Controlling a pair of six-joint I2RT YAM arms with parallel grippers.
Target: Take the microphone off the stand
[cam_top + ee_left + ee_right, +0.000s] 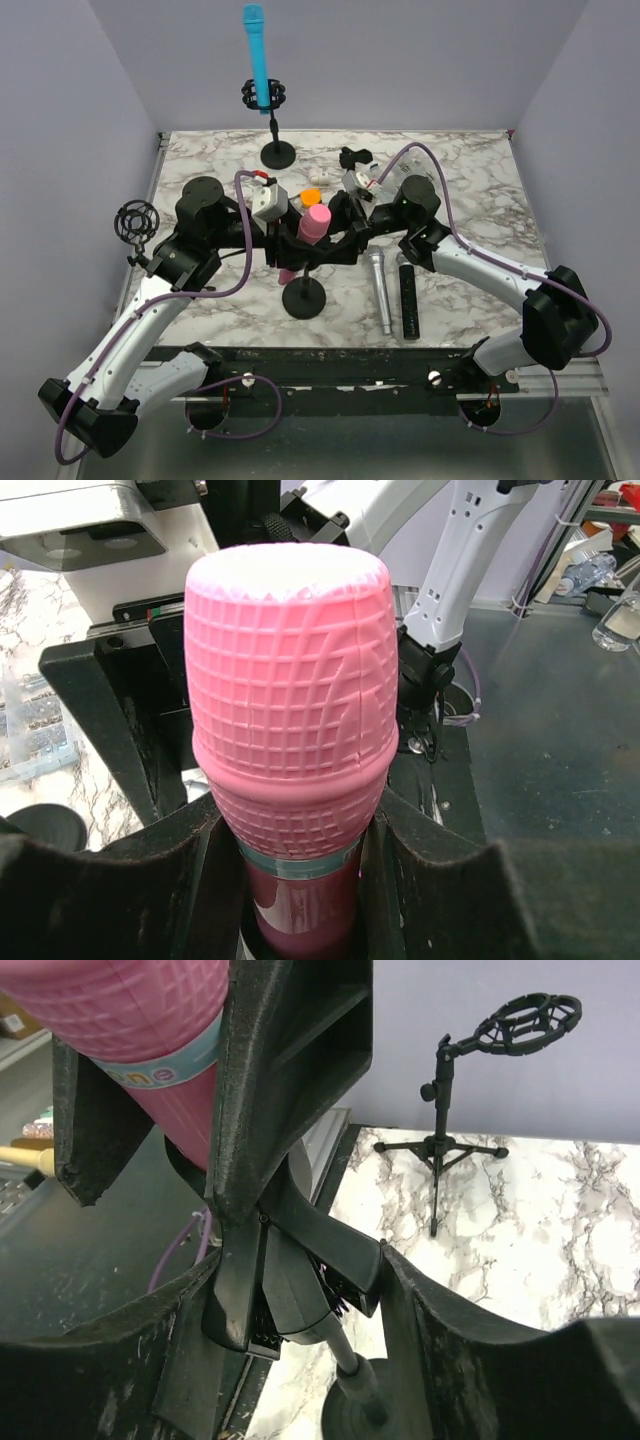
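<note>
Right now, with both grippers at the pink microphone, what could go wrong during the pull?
1. The left gripper clasps the pink microphone, which sits in its clip; a hard pull may tip the stand.
2. The right gripper is just below the left one; they may collide.
3. The silver microphone and black microphone lie beside the stand's base and could be knocked.

Pink microphone (314,224), mesh head up, over black round-base stand (304,297).

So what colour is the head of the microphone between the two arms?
Pink microphone head, grid-textured; clearest in the left wrist view.
</note>
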